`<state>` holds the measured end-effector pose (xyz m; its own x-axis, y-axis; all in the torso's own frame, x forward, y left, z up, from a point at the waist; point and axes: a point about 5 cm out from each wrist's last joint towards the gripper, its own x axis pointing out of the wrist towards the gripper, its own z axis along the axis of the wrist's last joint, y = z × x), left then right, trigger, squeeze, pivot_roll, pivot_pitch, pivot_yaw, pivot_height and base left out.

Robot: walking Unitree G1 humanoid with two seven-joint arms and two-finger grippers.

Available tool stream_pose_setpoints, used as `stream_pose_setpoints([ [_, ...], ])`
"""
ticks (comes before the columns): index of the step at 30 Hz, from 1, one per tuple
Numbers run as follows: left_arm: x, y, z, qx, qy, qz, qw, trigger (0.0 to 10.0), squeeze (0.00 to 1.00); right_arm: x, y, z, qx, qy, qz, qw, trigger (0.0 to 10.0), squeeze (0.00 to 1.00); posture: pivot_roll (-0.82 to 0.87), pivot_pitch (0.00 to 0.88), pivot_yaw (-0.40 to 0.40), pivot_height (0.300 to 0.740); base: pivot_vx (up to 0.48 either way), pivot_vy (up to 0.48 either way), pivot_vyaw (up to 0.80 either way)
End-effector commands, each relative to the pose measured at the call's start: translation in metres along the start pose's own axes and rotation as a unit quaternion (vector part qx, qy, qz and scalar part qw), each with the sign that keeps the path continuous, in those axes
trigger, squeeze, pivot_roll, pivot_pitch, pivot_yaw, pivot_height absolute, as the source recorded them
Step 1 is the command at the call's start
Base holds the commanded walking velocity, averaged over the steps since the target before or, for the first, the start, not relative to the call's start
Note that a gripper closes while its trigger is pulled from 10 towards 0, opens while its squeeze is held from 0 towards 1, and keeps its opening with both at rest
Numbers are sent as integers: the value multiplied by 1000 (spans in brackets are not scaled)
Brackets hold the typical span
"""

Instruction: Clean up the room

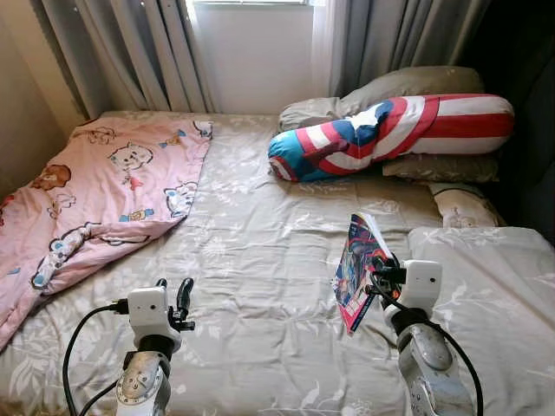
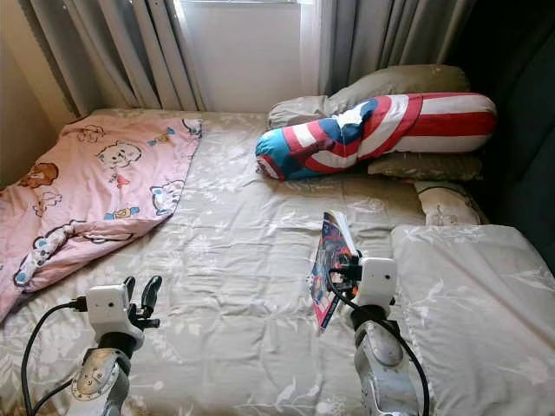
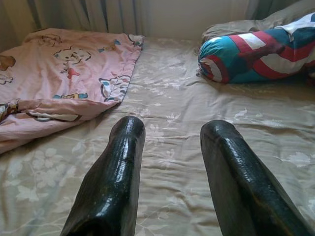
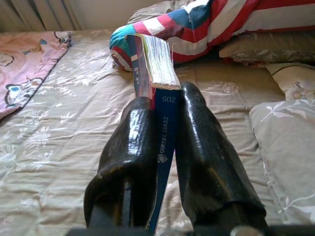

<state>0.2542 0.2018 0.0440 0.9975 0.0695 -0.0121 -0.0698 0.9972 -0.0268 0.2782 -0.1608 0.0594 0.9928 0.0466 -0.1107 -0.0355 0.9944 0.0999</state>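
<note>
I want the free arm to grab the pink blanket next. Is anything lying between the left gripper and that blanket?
Nothing visible does. The left gripper hovers open over bare bed sheet, and the pink blanket lies ahead to its left. The book is in the right gripper, off to the other side.

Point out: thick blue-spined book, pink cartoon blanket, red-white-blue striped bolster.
Thick blue-spined book (image 4: 165, 123): right wrist view, spine.
Pink cartoon blanket (image 1: 113, 186): left eye view, middle.
Red-white-blue striped bolster (image 1: 390, 134): left eye view, middle.
</note>
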Motion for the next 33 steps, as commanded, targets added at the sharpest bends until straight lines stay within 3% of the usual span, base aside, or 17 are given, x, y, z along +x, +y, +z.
stream_pose_setpoints([
  [1,-1,-2,0,-1,4,-2,1000,10000,0,2,2,14,-7,-35,4,999,10000,0,-80,0,-3,681,0,0,0],
  [27,-1,-4,-1,-2,10,-5,1000,10000,0,0,1,10,-14,-18,6,1000,10000,0,-75,0,-9,681,0,0,0],
  [33,-2,-4,-1,-3,9,-4,1000,10000,0,-1,1,11,-15,-26,2,1000,10000,0,-73,5,-13,648,0,0,0],
])
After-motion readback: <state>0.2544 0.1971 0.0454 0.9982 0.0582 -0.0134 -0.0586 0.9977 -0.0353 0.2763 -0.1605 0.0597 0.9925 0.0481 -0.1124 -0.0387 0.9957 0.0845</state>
